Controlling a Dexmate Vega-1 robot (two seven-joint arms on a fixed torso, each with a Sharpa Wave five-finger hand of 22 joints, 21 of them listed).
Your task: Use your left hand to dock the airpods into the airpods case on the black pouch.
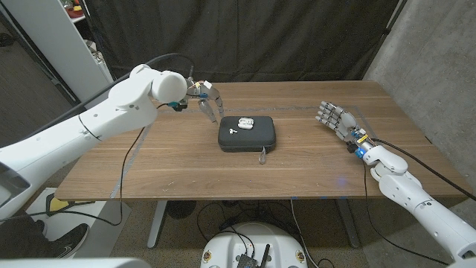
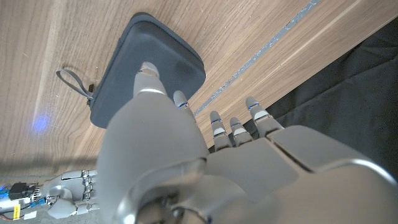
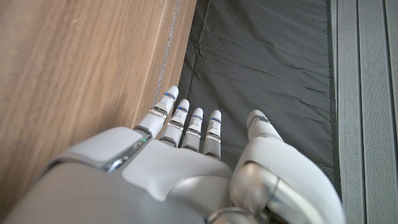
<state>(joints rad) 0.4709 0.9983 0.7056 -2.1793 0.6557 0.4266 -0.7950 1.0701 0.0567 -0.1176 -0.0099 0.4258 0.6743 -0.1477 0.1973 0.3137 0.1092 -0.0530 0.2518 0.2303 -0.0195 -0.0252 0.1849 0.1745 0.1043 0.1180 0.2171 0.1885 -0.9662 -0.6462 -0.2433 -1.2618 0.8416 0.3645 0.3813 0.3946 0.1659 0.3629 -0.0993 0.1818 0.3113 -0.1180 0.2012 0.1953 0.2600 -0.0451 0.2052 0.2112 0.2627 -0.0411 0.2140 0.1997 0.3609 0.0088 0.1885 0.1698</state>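
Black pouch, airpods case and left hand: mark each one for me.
black pouch (image 1: pixel 249 138): head view, bare front part of its lid.
airpods case (image 1: pixel 245 122): head view, middle of the white case.
left hand (image 1: pixel 208 98): head view, middle of the hand.

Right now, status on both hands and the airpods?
Left hand open, hovering behind the black pouch. Right hand open, idle at the far right. Airpods loose beside the airpods case on the pouch. Nothing in the way.

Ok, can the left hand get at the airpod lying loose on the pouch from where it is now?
Probably yes. The left hand hovers open just beside the black pouch, and nothing stands between its fingers and the loose airpod next to the airpods case. The right hand is far off.
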